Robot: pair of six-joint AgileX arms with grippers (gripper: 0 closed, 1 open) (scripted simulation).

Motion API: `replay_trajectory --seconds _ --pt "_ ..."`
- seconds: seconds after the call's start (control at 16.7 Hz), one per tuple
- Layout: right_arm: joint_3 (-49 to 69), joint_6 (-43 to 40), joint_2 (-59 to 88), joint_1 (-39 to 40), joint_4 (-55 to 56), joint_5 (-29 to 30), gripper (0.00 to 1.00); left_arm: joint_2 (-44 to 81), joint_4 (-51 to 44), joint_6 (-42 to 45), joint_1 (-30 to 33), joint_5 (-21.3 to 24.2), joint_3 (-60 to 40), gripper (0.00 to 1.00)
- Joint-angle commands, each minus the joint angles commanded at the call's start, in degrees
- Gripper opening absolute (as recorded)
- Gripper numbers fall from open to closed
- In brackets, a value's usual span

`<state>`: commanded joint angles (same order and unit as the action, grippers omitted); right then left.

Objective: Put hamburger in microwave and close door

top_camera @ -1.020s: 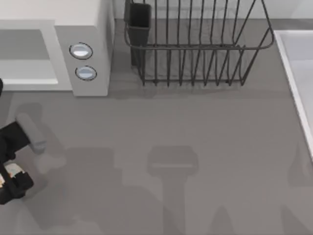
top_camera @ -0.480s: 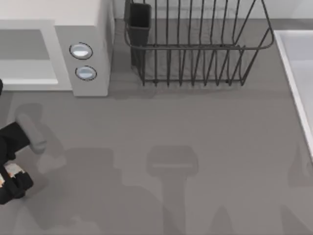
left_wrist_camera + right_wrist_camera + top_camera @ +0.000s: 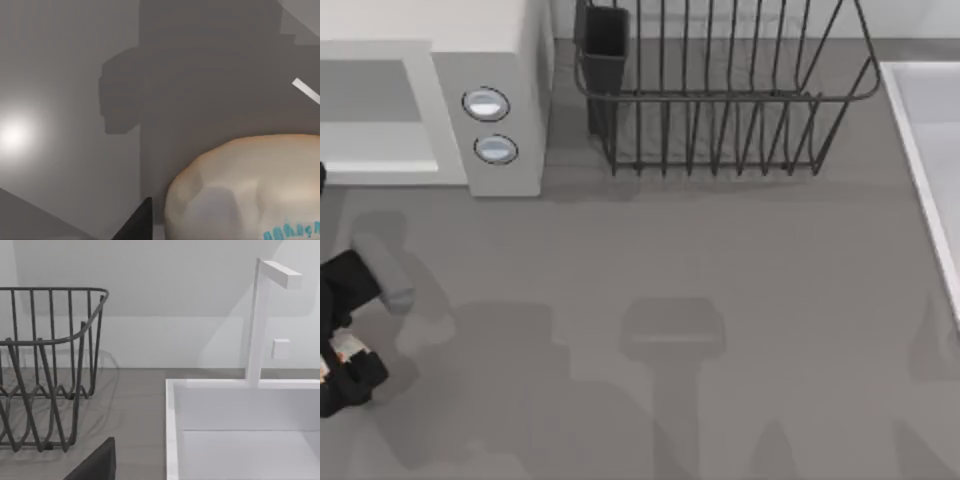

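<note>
The left gripper sits at the near left edge of the table, in front of the microwave. In the left wrist view the hamburger bulges up right beside a dark fingertip, very close to the camera; whether the jaws are clamped on it or merely beside it cannot be told. The top view shows a small pale patch amid the dark gripper parts, too small to identify.

The hamburger's bun is pale tan, smooth and rounded, with a warmer orange tint along its upper edge and some blue-green marking low on it.

The microwave stands at the far left, its grey cavity facing the near side, two round buttons on its right panel. To its right is a black wire rack, and a white sink lines the right edge. The middle of the table is bare grey surface crossed by shadows.
</note>
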<state>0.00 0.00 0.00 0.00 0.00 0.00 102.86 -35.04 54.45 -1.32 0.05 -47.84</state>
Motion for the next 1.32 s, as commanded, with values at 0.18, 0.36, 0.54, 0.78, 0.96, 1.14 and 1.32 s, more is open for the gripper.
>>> replay_trajectory --seconds 0.18,0.36,0.54,0.78,0.96,1.14,1.32 --pt "0.0 0.0 0.0 0.0 0.0 0.0 1.0 0.0 0.0 0.0 0.0 0.0 0.0 0.0" --pt "0.0 0.0 0.0 0.0 0.0 0.0 1.0 0.0 0.0 0.0 0.0 0.0 0.0 0.0" --pt "0.0 0.0 0.0 0.0 0.0 0.0 1.0 -3.8 -4.6 -0.6 0.0 1.1 -1.6 0.0" --pt "0.0 0.0 0.0 0.0 0.0 0.0 1.0 -5.1 -8.5 -0.5 0.0 1.1 -4.2 0.0" --pt "0.0 0.0 0.0 0.0 0.0 0.0 1.0 -7.6 -15.5 -0.5 0.1 1.1 -8.5 0.0" --pt "0.0 0.0 0.0 0.0 0.0 0.0 1.0 -10.6 -23.2 -0.7 0.1 1.1 -13.1 0.0" --pt "0.0 0.0 0.0 0.0 0.0 0.0 1.0 -12.8 -28.1 -0.9 0.2 1.1 -16.1 0.0"
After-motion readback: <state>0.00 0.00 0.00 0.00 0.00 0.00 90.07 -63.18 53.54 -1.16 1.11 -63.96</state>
